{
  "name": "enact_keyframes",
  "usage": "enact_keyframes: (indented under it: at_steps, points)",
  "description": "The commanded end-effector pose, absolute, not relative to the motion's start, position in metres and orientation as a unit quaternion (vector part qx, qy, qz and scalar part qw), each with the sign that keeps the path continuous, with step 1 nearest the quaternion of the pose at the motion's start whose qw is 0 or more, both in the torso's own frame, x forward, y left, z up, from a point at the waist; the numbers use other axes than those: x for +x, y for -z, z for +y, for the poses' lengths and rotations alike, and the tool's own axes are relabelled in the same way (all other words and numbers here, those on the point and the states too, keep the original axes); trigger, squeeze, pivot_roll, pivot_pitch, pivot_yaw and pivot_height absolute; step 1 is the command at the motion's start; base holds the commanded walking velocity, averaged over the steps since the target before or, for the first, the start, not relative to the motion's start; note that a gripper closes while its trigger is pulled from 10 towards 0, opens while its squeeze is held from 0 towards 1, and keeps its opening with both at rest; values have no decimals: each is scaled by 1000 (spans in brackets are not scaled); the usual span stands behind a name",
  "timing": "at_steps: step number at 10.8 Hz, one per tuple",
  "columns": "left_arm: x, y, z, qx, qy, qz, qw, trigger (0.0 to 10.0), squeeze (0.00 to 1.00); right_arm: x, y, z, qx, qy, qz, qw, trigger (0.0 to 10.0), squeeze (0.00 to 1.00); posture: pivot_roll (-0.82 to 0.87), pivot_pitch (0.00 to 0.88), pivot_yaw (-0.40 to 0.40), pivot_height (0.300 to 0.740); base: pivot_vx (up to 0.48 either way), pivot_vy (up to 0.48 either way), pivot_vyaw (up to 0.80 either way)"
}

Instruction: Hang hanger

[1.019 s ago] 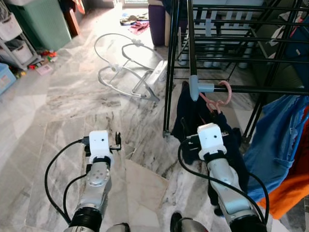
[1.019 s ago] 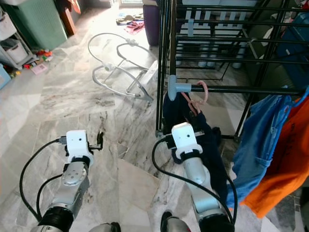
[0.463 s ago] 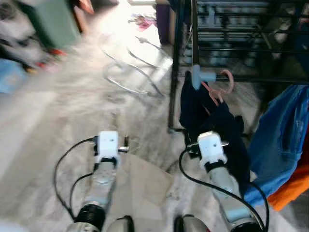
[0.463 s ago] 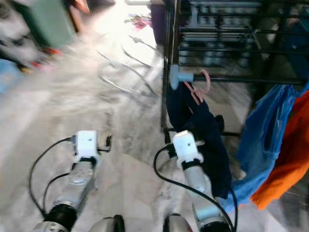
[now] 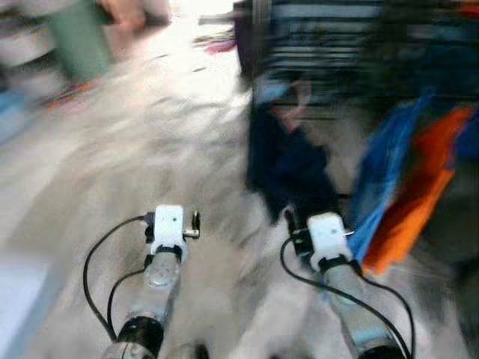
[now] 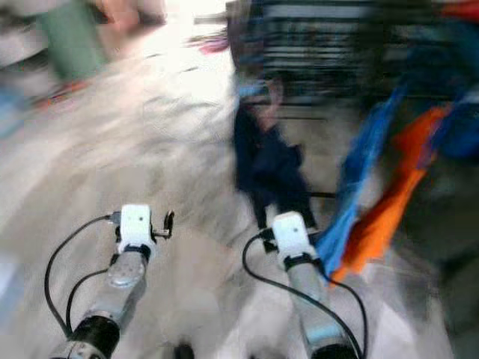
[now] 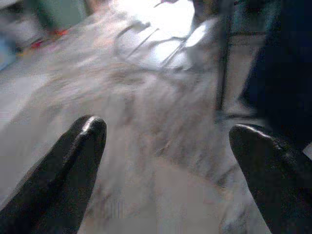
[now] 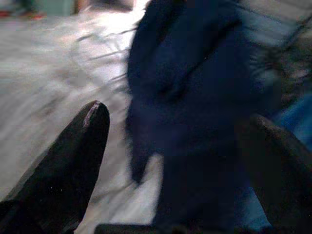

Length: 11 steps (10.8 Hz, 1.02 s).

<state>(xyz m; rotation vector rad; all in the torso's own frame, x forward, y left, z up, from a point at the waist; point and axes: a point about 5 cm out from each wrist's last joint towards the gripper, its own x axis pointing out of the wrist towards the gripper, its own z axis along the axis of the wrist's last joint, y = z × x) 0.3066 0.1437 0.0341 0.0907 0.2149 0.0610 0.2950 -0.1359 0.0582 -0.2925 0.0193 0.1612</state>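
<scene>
Just ahead of right pincer [image 8: 170, 161]: dark garment [image 8: 195, 97], apart.

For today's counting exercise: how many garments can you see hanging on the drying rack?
3: a dark navy garment at the rack's corner, ahead of the right hand; a blue one beside it; an orange one next along. Blur may hide others.

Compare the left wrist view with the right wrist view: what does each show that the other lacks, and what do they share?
Left wrist view alone: the rack's dark leg on the floor.

Right wrist view alone: a strip of blue garment beside the navy one.

Both: the marble floor, the blurred bouncer frame, the green bin, the hanging navy garment, and a gripper, left gripper or right gripper, jaws wide apart and holding nothing.
</scene>
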Motion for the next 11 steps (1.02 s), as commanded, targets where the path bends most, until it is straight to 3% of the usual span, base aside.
enact_keyframes:
  at_steps: [1,4,6,7,9,11]
  points:
    - [301,-24,143,56,-27,125,990,10000,0,286,-40,-144,-135,-81,49,986,10000,0,-172,152,32,740,0,0,0]
    - [260,27,171,126,-32,255,958,10000,0,265,10,-143,-110,-125,186,968,10000,0,-157,131,26,740,0,0,0]
    - [229,56,178,110,-12,355,928,10000,0,248,36,-146,-123,-132,271,945,10000,0,-133,115,18,740,0,0,0]
    - [215,65,185,93,-32,392,915,10000,0,242,45,-149,-91,-110,309,940,10000,0,-91,101,8,740,0,0,0]
    - [200,73,194,91,-54,422,901,10000,0,232,55,-150,-93,-110,355,924,10000,0,-58,102,-5,740,0,0,0]
    - [181,83,205,68,-77,474,875,10000,0,225,62,-148,-32,-79,390,917,10000,0,-29,102,-7,740,0,0,0]
